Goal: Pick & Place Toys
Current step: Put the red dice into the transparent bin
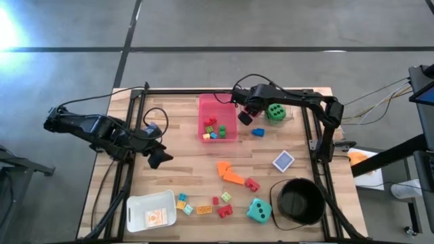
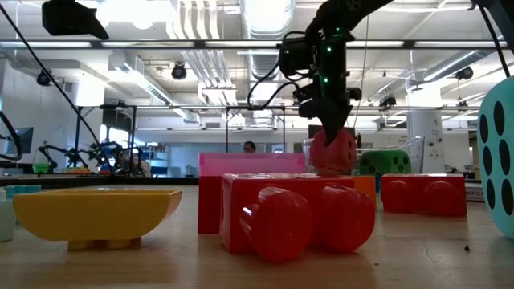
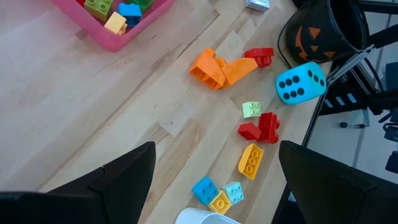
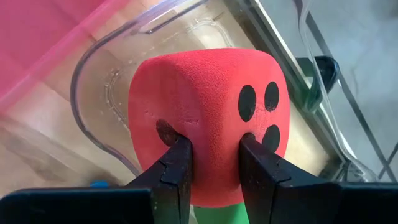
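RIGHT GRIPPER (image 4: 214,168) you have it clenched into the red die (image 4: 208,118), pinching the foam, lifted | BELOW/AHEAD a clear container (image 4: 124,93) sits right under the die, pink tray (image 1: 218,118) just beside it toward the left arm | LEFT GRIPPER (image 3: 214,180) spread and holding nothing, well apart over the loose bricks (image 3: 252,160), so the right arm is yours to use.
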